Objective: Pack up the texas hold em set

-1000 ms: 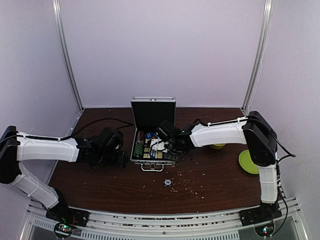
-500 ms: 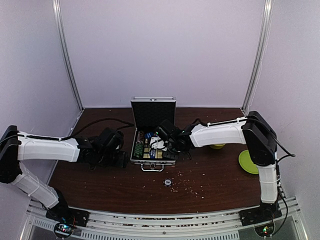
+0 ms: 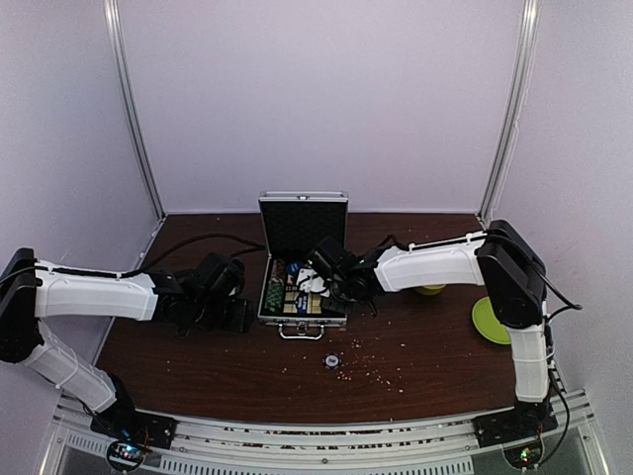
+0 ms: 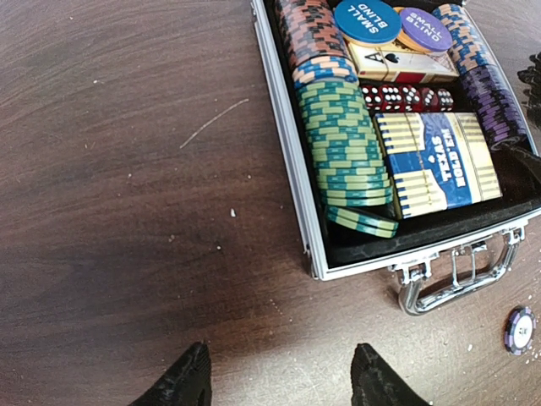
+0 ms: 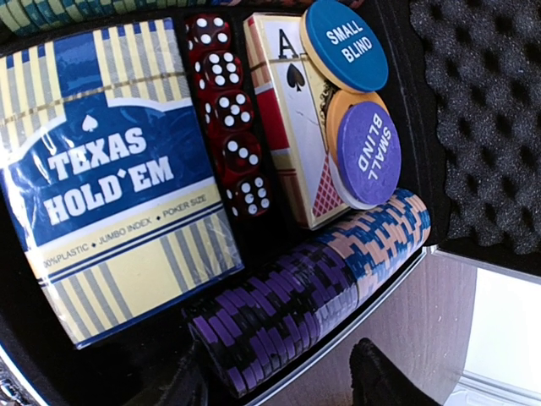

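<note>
Item 1. Left gripper (image 4: 279, 385): fingers apart, nothing between them, hovering over bare table (image 4: 127, 211) just left of the case

Item 2. Texas hold em set (image 3: 302, 294): silver case at mid-table, lid (image 3: 303, 224) upright at the back, handle (image 4: 456, 275) on the near side. Contents, left to right: green chips (image 4: 347, 144), one leaning at the row's near end; card box (image 4: 435, 161), red dice (image 4: 406, 97) behind it; purple chips (image 5: 279, 317) along the right wall

Item 3. Right gripper (image 5: 279, 389): fingers apart, clamped on nothing, low over the purple row at the case's right rim

Item 4. Loose chip (image 3: 331, 362): on the table in front of the case, apart from it, not yet packed

Item 5. Lime-green bowl (image 3: 430, 289) and plate (image 3: 490, 319): far right, not of the set

Handling: the step appears to be settling the purple row. Press evenly, with the fingers inside the rim, so no chip stands proud. The leaning green chip and the loose chip want seating before the lid closes

Views: only the overhead shows both arms, the lid, the bowl and the plate. Only the left wrist shows the leaning chip. Only the right wrist shows the lid's foam lining (image 5: 490, 118)
</note>
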Robot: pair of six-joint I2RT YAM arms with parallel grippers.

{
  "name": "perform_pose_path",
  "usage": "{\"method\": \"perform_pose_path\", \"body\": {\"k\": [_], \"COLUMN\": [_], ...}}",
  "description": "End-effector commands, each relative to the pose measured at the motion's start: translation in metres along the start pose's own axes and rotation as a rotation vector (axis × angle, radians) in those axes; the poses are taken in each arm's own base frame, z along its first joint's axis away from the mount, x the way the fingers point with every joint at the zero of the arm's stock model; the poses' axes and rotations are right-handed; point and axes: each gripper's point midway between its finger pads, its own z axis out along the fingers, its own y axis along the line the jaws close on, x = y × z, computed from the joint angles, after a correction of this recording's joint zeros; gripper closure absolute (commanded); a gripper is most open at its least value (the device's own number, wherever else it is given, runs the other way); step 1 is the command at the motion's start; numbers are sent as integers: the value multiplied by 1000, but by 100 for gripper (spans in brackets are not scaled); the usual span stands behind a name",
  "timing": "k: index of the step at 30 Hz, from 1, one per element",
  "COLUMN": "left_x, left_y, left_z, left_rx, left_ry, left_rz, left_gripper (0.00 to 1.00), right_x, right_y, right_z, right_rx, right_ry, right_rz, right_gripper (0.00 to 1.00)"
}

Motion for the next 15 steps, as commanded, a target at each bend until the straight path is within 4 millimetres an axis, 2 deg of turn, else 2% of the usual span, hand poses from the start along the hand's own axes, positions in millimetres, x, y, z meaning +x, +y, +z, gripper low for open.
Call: {"method": "perform_pose_path", "body": {"k": [1, 5, 15], "left_x": [-8, -8, -3], "left_y": [-5, -5, -4], "left_z": [2, 3, 4], "left_rx": [14, 15, 18], "left_ry": [-28, -26, -21], "left_rz": [-9, -9, -22], "left_gripper": [42, 42, 42], "right_x": [-2, 2, -1], "right_y": [-5, -9, -19], "right_z": [1, 9, 7], "right_rx": [8, 51, 75], "right_ry": [0, 25, 17], "right_rz": [5, 1, 42], "right_gripper": [39, 35, 36]}}
